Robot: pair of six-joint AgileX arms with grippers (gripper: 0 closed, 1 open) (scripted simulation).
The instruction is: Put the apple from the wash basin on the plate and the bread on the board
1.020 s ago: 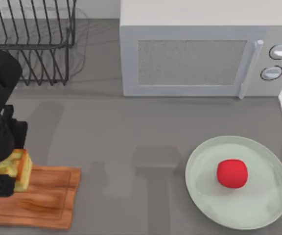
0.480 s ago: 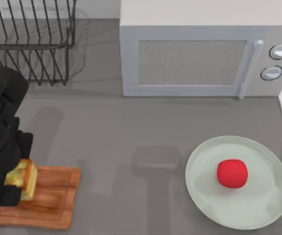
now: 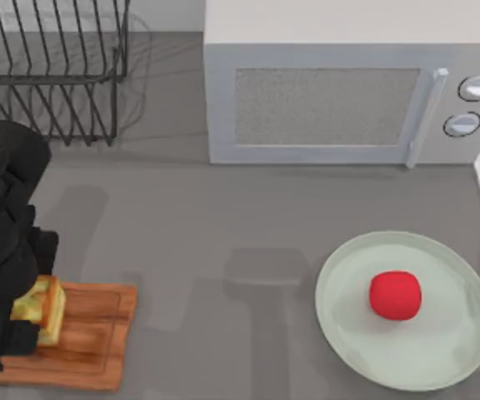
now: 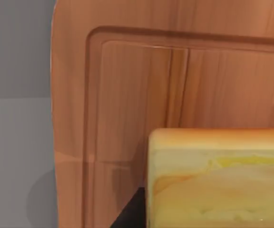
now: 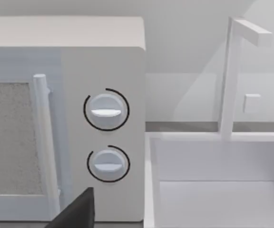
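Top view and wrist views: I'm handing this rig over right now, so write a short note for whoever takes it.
Left gripper: over the board at the table's left, shut on the bread, which is low over or on the board.
Right gripper: cannot tell; its camera faces the microwave and wash basin.
Done: apple lies on the plate.
Left: release the bread, withdraw the left arm.

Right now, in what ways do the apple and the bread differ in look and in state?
The apple is round, smooth and bright red; the bread is a thick square slice, golden-yellow with pale sides. The apple lies free on the pale green plate at the table's right; the bread is over the wooden board at the left, held by the left gripper. Both are small next to what lies under them.
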